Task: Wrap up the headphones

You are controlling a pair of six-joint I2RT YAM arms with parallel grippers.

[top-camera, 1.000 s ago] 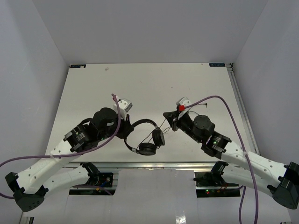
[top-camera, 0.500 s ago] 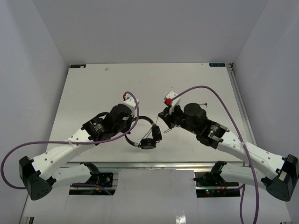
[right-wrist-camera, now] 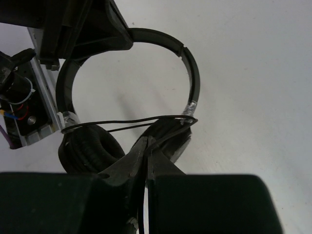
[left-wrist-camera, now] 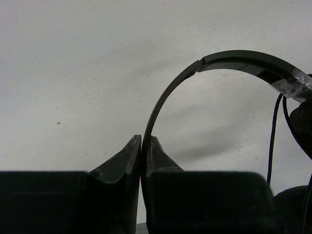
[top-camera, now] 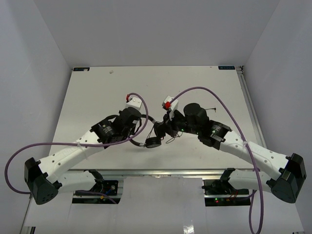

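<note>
The black headphones (top-camera: pixel 152 142) hang between my two grippers near the table's front centre. My left gripper (top-camera: pixel 144 127) is shut on the thin headband (left-wrist-camera: pixel 165 97), which arches up to the right in the left wrist view. My right gripper (top-camera: pixel 165 130) is shut on the thin dark cord (right-wrist-camera: pixel 122 122). In the right wrist view the cord runs across both padded earcups (right-wrist-camera: pixel 85 146) below the headband (right-wrist-camera: pixel 191 63). The cord's plug end (top-camera: pixel 213 110) lies on the table behind the right arm.
The white table (top-camera: pixel 97 92) has a metal rail along its right edge (top-camera: pixel 251 112) and front edge. Purple robot cables (top-camera: pixel 214 92) loop over both arms. Grey walls enclose the back and sides.
</note>
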